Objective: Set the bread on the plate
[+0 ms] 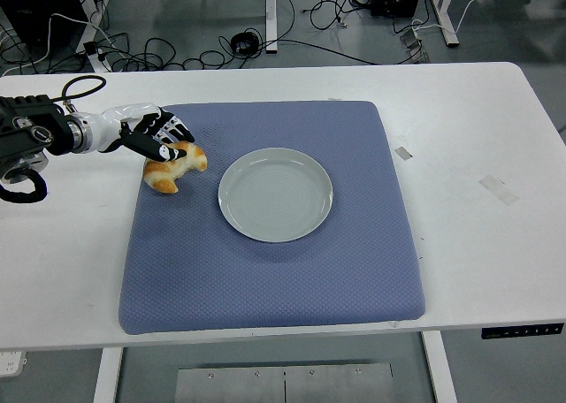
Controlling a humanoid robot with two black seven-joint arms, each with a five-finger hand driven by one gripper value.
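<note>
A golden croissant-shaped bread (176, 168) sits at the left side of the blue mat (265, 279), its upper end under my left hand (159, 140). The hand comes in from the left edge, and its black fingers (170, 134) curl over the top of the bread and hold it. The bread looks raised a little off the mat. An empty pale grey plate (275, 195) lies on the mat just right of the bread, about a finger's width away. My right arm is out of view.
The mat covers the middle of the white table (469, 244). Two small pieces of tape (402, 152) (498, 187) lie on the table to the right. Cables and table legs show on the floor beyond the far edge.
</note>
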